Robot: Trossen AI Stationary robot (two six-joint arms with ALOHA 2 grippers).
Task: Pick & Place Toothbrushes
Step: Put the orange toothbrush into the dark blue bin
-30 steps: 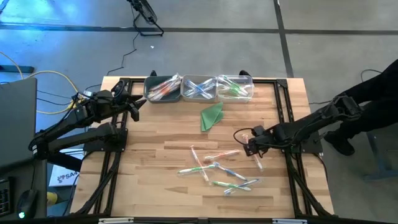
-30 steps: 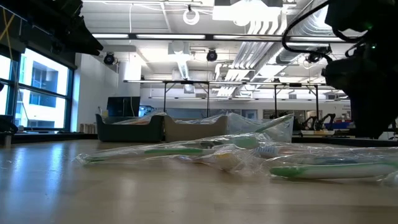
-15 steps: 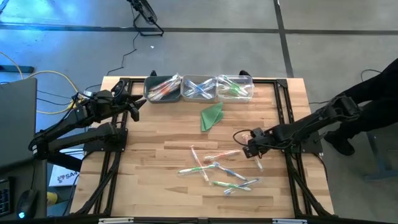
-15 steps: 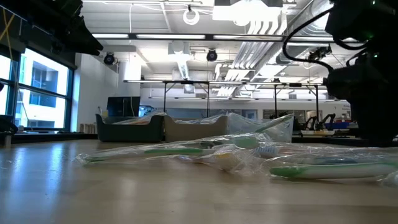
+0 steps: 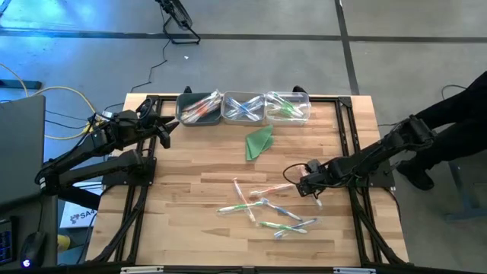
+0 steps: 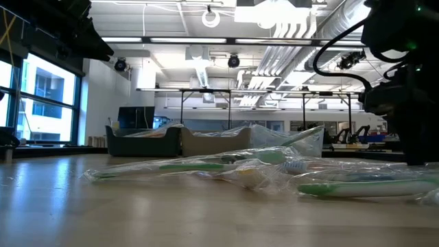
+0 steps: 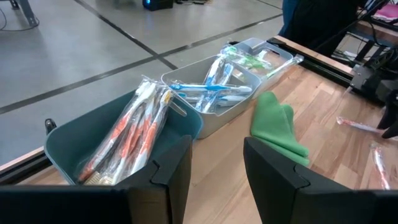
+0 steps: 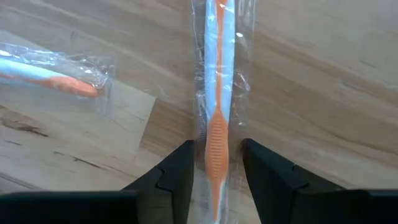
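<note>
Right gripper, jaws narrow and apparently not yet clamped, straddles an orange toothbrush lying lengthwise between them, right of centre.

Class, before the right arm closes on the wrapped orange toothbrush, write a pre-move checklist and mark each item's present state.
1. Right gripper straddles the orange-handled toothbrush in clear wrap: ok.
2. Toothbrush runs lengthwise through the gap between the fingers: ok.
3. Second orange wrapped toothbrush lies apart from the fingers: ok.
4. Fingers low enough to grip: cannot tell.
5. Teal plastic bin holding orange toothbrushes has room: cannot tell.
6. Left gripper waits near the bins, away from the loose pile: ok.
</note>
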